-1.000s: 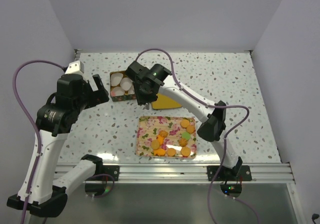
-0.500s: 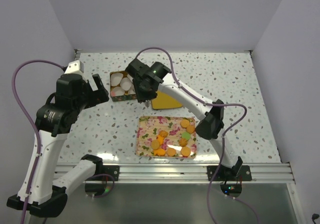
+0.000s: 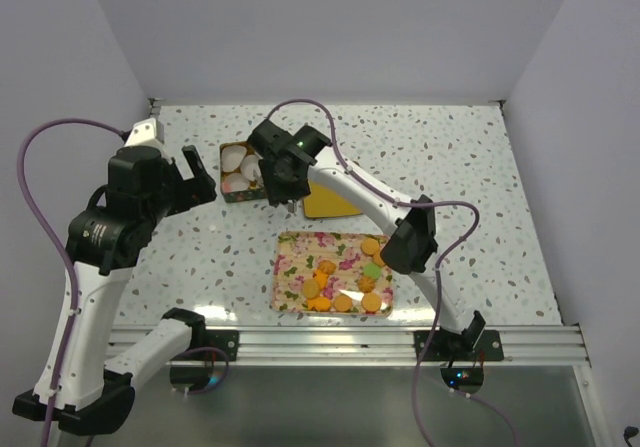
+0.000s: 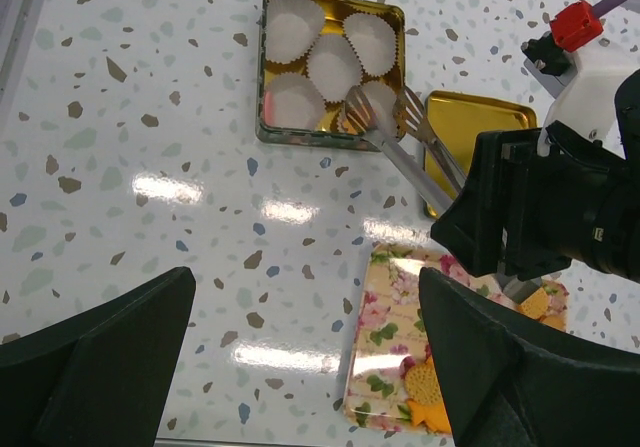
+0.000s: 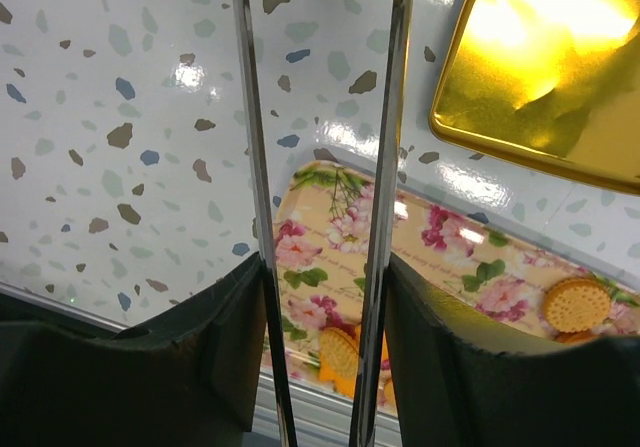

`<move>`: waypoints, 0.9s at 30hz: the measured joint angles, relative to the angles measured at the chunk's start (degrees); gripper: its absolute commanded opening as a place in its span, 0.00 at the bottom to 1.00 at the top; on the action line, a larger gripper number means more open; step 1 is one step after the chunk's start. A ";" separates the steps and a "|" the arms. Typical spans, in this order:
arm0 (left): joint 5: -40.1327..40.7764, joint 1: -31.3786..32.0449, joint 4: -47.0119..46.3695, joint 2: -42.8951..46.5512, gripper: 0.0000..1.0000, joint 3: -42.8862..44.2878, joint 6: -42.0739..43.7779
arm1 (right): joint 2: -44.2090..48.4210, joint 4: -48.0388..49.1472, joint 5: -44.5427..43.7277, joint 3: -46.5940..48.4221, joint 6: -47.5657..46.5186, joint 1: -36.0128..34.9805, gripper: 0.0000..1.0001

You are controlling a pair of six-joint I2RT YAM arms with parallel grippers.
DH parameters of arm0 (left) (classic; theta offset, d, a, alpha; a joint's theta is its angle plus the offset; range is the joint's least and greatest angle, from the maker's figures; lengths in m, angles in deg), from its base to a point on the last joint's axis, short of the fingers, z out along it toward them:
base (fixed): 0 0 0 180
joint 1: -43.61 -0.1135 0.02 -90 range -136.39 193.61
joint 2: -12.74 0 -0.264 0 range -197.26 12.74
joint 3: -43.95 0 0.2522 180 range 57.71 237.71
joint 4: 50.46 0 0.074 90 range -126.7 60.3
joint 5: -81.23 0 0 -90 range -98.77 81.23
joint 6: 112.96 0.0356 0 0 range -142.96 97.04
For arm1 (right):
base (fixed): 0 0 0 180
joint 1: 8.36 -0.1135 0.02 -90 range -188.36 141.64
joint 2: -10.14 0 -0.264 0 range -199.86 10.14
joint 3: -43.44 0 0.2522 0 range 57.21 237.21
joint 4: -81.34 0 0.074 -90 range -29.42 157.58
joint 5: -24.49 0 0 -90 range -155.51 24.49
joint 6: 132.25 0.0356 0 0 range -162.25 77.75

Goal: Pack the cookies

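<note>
Finding table (image 3: 480, 167) carrying tray, tin and lid, all close together near the middle. Noting tray (image 3: 293, 267) lying nearest the bases, long axis running left to right. Finding cookies (image 3: 345, 285) sitting on all but its left end, well apart from the tin. Noting tin (image 4: 262, 77) standing beyond the tray, to the far left, holding paper cups (image 4: 332, 62), with lid (image 4: 480, 127) lying just beside it on the right.

Recording right arm reaching over the tray, elbow hanging above the tray's right end. Finding right gripper (image 5: 322, 342) clamping tongs (image 4: 400, 162), which are pointing far-left into the tin with tips standing apart over the near-right cup. Possibly seeing a brown scrap at one tip, though too small for calling it a cookie.

Recording left gripper (image 4: 305, 297) hovering left of the tin, fingers spread wide and holding nothing.

Judging the next move as drawing the tongs back toward the bases and rightward onto the tray, the right arm being nearer.
</note>
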 measured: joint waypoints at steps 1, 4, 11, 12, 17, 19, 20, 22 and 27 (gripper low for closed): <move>0.00 0.00 0.00 0.04 1.00 0.04 0.00 | 0.00 0.20 0.02 0.00 -0.02 0.09 0.52; 0.00 0.00 0.24 0.11 1.00 0.15 0.00 | 0.00 0.52 0.04 0.02 -0.02 0.20 0.54; 0.00 0.00 1.01 0.11 1.00 0.79 0.02 | 0.17 0.59 -0.09 0.07 0.04 0.24 0.53; 0.00 0.00 1.07 0.11 1.00 1.09 0.02 | 0.37 0.57 -0.17 0.07 0.04 0.24 0.53; 0.33 0.00 1.27 0.22 1.00 2.32 0.07 | 4.11 -0.04 -1.01 0.04 0.07 0.31 0.52; 0.55 0.00 1.38 0.26 1.00 2.49 0.24 | 7.04 -0.42 -1.51 -0.02 0.07 0.31 0.52; 0.55 0.00 1.40 0.26 1.00 2.51 0.42 | 9.31 -0.52 -1.68 -0.52 0.17 0.31 0.51; 0.50 0.00 1.55 0.22 1.00 2.58 0.59 | 13.88 -0.98 -2.03 -2.29 0.46 0.31 0.50; -0.66 0.00 1.27 0.68 1.00 1.53 0.59 | 32.09 0.15 -4.42 -19.30 2.25 -0.92 0.47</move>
